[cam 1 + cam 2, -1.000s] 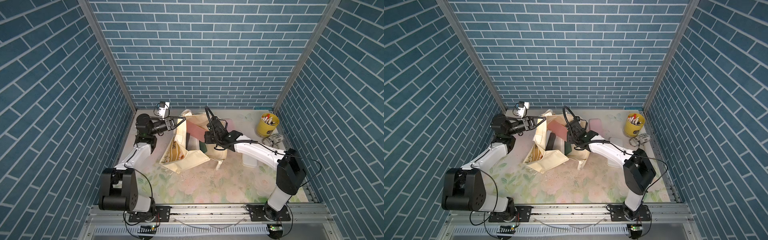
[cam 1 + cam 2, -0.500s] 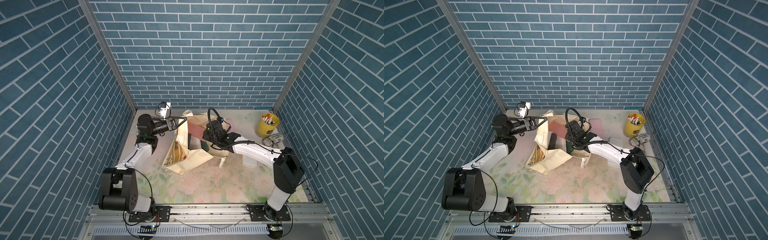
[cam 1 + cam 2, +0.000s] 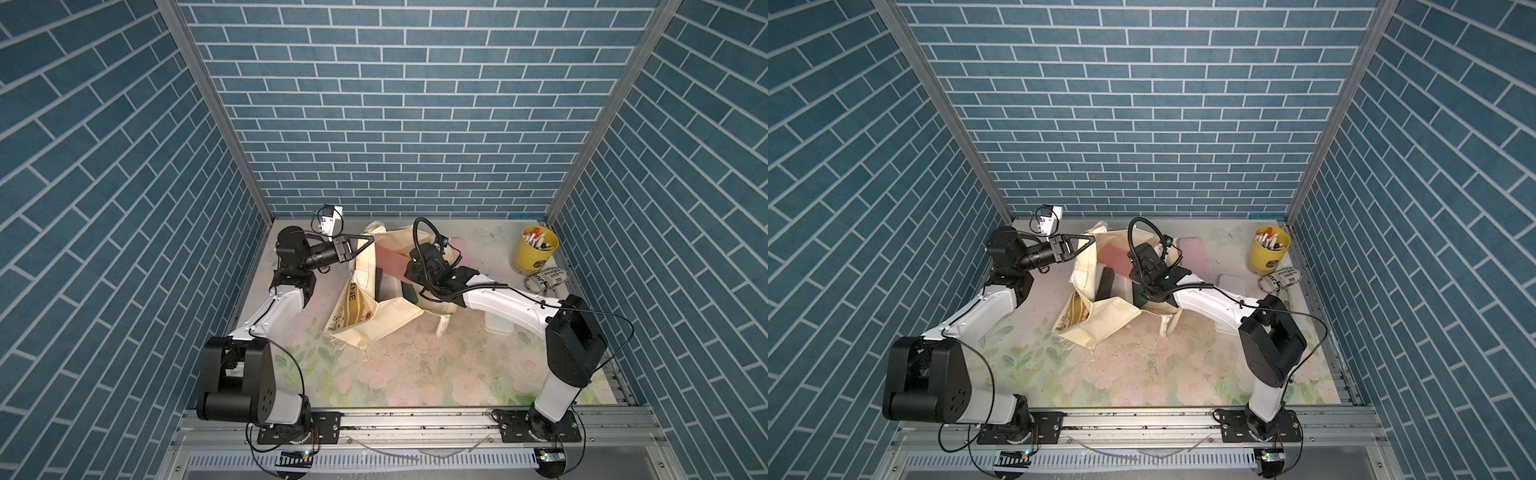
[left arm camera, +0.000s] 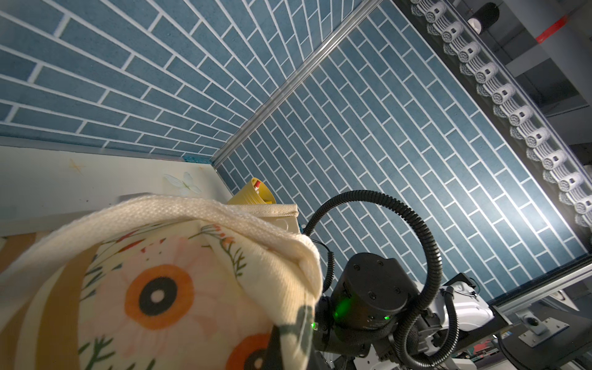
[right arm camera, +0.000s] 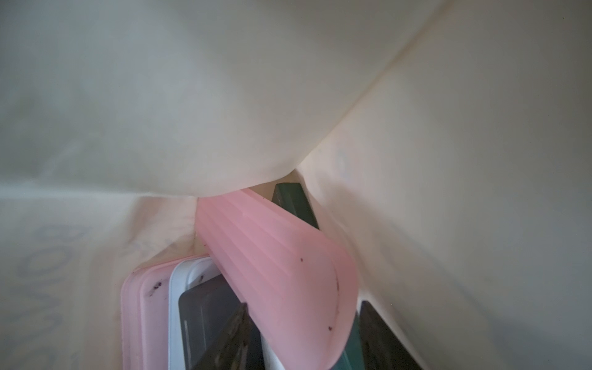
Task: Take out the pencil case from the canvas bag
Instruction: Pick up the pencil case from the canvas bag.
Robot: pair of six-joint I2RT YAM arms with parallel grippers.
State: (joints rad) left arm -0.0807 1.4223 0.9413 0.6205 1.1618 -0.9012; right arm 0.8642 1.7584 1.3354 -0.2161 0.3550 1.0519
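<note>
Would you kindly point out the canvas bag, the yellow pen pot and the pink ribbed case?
canvas bag point(image 3: 390, 324): in a top view, folded cream cloth.
yellow pen pot point(image 3: 534, 257): in a top view, side wall.
pink ribbed case point(image 5: 275, 272): right wrist view, ribbed face.

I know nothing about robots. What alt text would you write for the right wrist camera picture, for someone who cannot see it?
Inside a cream canvas bag, a pink ribbed case lies slanted across flat items deeper in: a pink-rimmed piece, a white-framed dark slab and a dark green piece. Pale cloth folds fill the rest of the picture.
</note>
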